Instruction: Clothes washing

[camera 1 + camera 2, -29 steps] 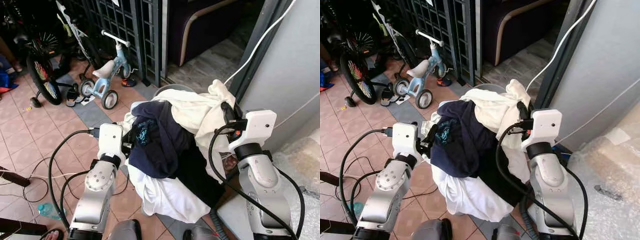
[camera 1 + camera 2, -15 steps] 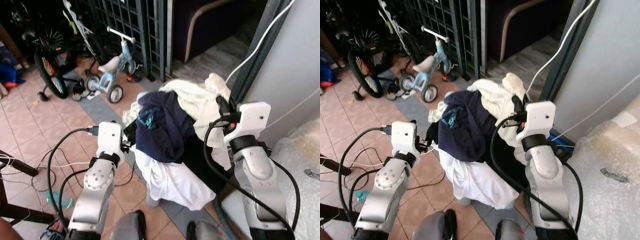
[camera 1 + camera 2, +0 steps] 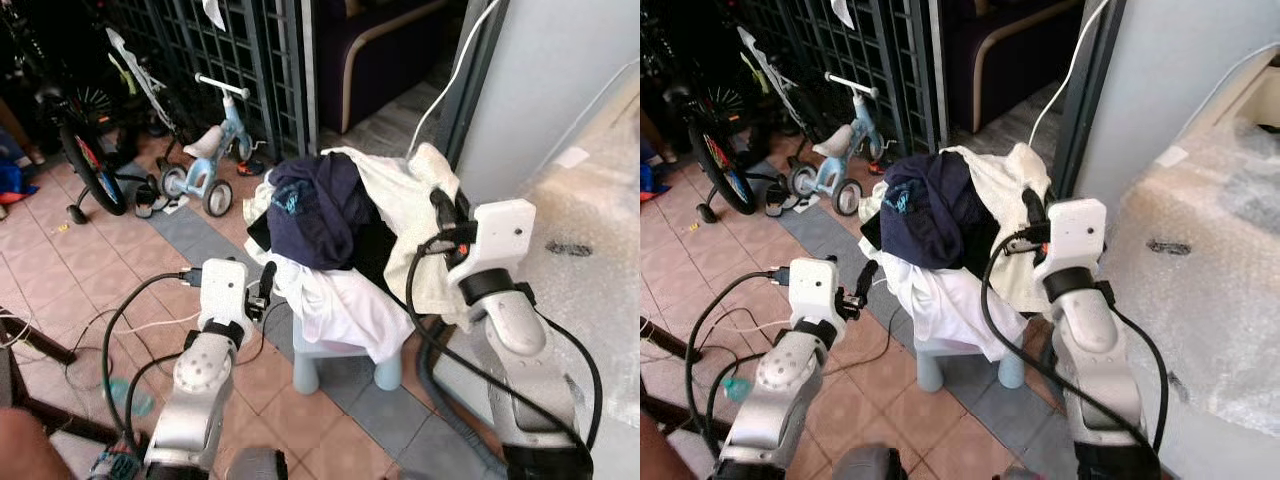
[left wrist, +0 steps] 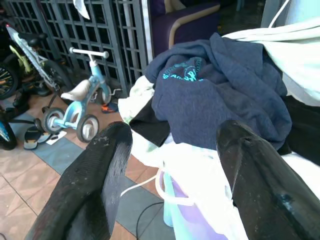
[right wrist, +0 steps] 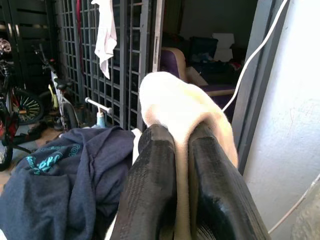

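Cream cloth (image 5: 172, 107) in right tool (image 5: 181, 145).

Pale blue stool (image 3: 340, 362) mostly hidden under heaped clothes (image 3: 340, 225).

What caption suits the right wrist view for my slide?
Right hand pinching cream cloth beside a navy printed shirt.

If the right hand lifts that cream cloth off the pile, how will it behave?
Likely floppy: the cream cloth drapes in folds over the pile and hangs beside the right hand, which pinches a fold. It may drag the navy shirt, since they seem to overlap. The small stool beneath could tip.
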`<state>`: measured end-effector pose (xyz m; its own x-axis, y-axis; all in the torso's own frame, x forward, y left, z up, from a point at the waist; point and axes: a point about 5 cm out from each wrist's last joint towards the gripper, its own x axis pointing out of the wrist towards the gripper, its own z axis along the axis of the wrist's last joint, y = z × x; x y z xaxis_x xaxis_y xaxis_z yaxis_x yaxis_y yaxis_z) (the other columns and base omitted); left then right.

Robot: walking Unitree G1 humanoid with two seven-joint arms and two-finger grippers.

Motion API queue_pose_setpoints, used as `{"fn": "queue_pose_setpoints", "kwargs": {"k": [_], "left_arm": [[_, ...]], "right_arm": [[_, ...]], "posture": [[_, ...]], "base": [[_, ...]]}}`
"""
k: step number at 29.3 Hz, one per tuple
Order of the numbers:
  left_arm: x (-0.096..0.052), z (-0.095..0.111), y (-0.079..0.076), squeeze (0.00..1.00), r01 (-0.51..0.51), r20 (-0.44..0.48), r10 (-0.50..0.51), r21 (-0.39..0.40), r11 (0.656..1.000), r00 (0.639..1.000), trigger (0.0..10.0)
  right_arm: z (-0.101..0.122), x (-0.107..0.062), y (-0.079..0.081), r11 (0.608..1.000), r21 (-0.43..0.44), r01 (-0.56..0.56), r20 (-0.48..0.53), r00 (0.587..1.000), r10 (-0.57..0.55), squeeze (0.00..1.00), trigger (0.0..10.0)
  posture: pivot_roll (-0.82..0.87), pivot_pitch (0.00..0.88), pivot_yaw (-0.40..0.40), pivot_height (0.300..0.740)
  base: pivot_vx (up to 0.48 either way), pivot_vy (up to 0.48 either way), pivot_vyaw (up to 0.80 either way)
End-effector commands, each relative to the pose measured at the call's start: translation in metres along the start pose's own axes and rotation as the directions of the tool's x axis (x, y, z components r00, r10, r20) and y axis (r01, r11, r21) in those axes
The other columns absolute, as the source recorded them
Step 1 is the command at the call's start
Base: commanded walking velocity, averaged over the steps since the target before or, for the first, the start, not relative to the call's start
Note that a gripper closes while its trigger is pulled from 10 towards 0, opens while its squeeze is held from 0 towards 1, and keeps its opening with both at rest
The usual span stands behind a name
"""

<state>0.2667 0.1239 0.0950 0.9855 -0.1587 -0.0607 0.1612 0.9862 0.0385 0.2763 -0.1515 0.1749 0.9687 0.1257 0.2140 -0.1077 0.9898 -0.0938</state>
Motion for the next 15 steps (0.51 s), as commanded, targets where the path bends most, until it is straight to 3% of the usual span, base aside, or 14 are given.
{"fn": "queue_pose_setpoints", "kwargs": {"k": [1, 9, 15], "left_arm": [[0.0033, 0.0059, 0.0009, 0.0, 0.008, 0.022, -0.008, -0.001, 1.0, 1.0, 10.0], [0.0028, 0.0096, -0.0014, 0.0, 0.065, 0.048, -0.065, -0.011, 0.998, 0.997, 10.0], [0.0009, 0.0076, -0.002, 0.0, 0.074, 0.043, -0.073, -0.01, 0.997, 0.996, 10.0]], "right_arm": [[0.0065, 0.0025, 0.0005, 1.0, -0.012, -0.004, 0.027, 1.0, 0.005, 0.0, 10.0], [0.0088, 0.0043, -0.005, 0.999, -0.037, 0.031, 0.042, 0.999, -0.03, 0.0, 10.0], [0.0104, 0.0054, -0.0078, 0.997, -0.053, 0.058, 0.055, 0.997, -0.055, 0.0, 10.0]], "posture": [[-0.06, 0.048, 0.061, 0.74], [-0.06, 0.055, 0.059, 0.74], [-0.06, 0.058, 0.062, 0.74]], "base": [[0.0, 0.0, -0.8], [0.0, 0.0, -0.8], [0.0, -0.304, -0.8]]}}
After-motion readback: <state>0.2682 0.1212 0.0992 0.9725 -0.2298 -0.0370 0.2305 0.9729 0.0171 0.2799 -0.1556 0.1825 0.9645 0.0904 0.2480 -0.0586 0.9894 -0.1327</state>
